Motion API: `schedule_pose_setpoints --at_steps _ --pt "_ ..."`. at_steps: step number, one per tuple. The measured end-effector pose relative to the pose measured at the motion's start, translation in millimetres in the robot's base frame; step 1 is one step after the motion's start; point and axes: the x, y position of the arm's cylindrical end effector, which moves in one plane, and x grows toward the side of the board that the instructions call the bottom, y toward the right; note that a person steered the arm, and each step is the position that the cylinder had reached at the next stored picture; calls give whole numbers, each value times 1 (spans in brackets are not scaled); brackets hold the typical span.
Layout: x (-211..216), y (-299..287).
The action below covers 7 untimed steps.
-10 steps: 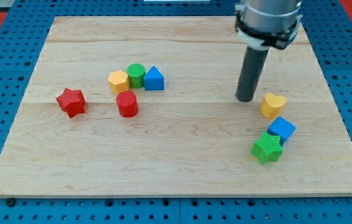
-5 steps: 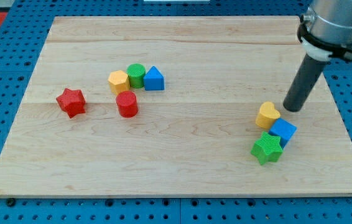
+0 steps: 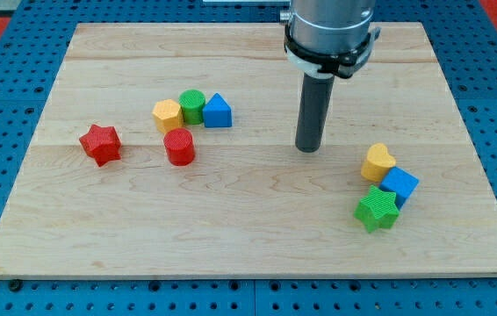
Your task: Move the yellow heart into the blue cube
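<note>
On the wooden worktop (image 3: 257, 219), starting at the view's left, a red star (image 3: 100, 144) lies alone, then a red cylinder (image 3: 179, 147) under a small row: yellow hexagon (image 3: 167, 114), green cylinder (image 3: 192, 106), blue triangle (image 3: 218, 111). Near the middle, the arm stands almost upright and my tip (image 3: 308, 149) rests on bare wood, well apart from all blocks; it has no fingers to open or close. At the right, the yellow heart (image 3: 378, 162) touches the blue cube (image 3: 399, 185), with a green star (image 3: 377, 209) below. The heart looks light, stiff and easy to slide; I would push on its flat side.
</note>
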Motion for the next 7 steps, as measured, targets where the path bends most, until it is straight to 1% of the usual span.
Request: schedule_pose_setpoints --at_steps 1,2,3,4,5,6,7 --pt "7 23" --pt "9 13" --pt "35 -28" --pt "66 -56" --pt "85 -114" --pt "80 -160" --pt "84 -246"
